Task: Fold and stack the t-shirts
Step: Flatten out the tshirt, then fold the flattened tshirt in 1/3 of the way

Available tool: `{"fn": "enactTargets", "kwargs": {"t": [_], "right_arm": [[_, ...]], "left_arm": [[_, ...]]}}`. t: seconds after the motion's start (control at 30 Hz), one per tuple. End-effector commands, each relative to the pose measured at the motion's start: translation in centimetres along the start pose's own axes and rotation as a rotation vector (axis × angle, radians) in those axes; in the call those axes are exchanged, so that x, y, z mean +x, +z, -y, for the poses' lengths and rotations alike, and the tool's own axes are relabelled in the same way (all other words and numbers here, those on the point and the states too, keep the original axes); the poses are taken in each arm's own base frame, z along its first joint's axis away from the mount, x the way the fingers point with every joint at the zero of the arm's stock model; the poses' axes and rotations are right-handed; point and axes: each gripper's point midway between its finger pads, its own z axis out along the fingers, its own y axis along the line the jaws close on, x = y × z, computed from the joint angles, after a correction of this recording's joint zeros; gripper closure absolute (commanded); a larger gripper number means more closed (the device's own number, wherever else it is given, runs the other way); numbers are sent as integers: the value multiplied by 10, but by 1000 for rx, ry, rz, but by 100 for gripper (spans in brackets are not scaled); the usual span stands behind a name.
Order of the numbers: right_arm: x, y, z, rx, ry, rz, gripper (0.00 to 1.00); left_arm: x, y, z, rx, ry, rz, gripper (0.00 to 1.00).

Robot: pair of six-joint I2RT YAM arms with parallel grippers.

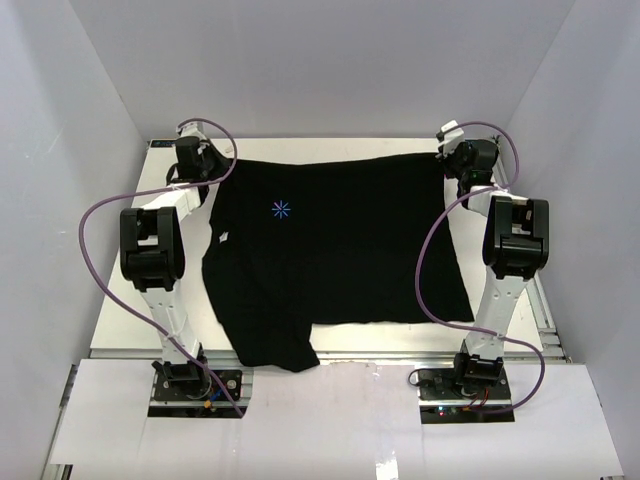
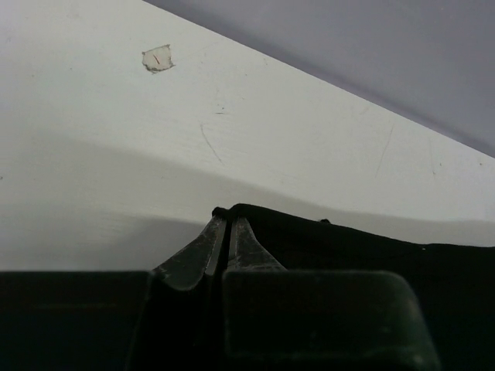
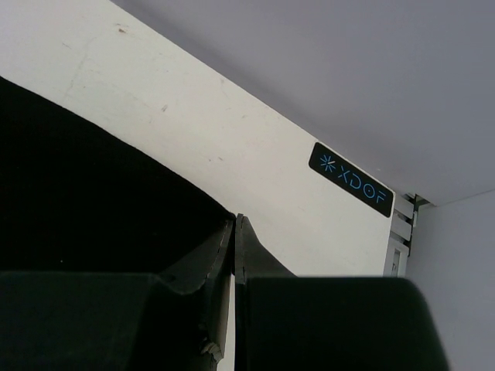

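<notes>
Nearest the lens in the overhead view, the two arm bases are seen bolted at 6 o'clock, with a purple cable (image 1: pixel 100 215) looped beside each arm. Beyond them a black t-shirt (image 1: pixel 340 250) is stretched over the middle of the white counter (image 1: pixel 400 338), its far edge held up. One sleeve is draped toward the near edge at 7 o'clock. A small blue starburst print (image 1: pixel 281 209) is seen on the cloth toward 11 o'clock, and a white tag (image 1: pixel 224 238) at its 9 o'clock edge.

The left end effector (image 1: pixel 222 170) is placed at 10 o'clock above the counter, at the shirt's far left corner. In its wrist view the fingers (image 2: pixel 230 224) are clenched, with the black hem pinched at their tips. A chipped spot (image 2: pixel 157 58) is visible on the bare counter beyond.

The right end effector (image 1: pixel 448 168) is placed at 2 o'clock, at the far right corner. Its fingers (image 3: pixel 234 224) are likewise pressed together, the cloth's edge (image 3: pixel 77 178) being met at their tips. A black XDOF label (image 3: pixel 352 179) is fixed to the counter's far edge.
</notes>
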Motion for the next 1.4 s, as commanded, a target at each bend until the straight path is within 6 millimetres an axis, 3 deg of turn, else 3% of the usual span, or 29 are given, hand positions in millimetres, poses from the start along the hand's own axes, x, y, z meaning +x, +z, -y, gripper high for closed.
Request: {"fn": "enactTargets", "kwargs": {"t": [0.0, 0.27, 0.6, 0.93, 1.37], "right_arm": [[-19, 4, 37, 116, -42, 32, 94], [-21, 14, 45, 130, -26, 30, 94], [-38, 7, 40, 84, 16, 74, 94], [-50, -10, 40, -2, 94, 113, 94], [-61, -26, 21, -164, 175, 165, 94]], "left_arm": [[-36, -1, 6, -7, 59, 77, 92], [-34, 9, -2, -32, 110, 60, 92], [-34, 12, 3, -4, 106, 48, 92], [-33, -8, 0, -25, 125, 47, 92], [-37, -24, 10, 5, 136, 43, 92]]}}
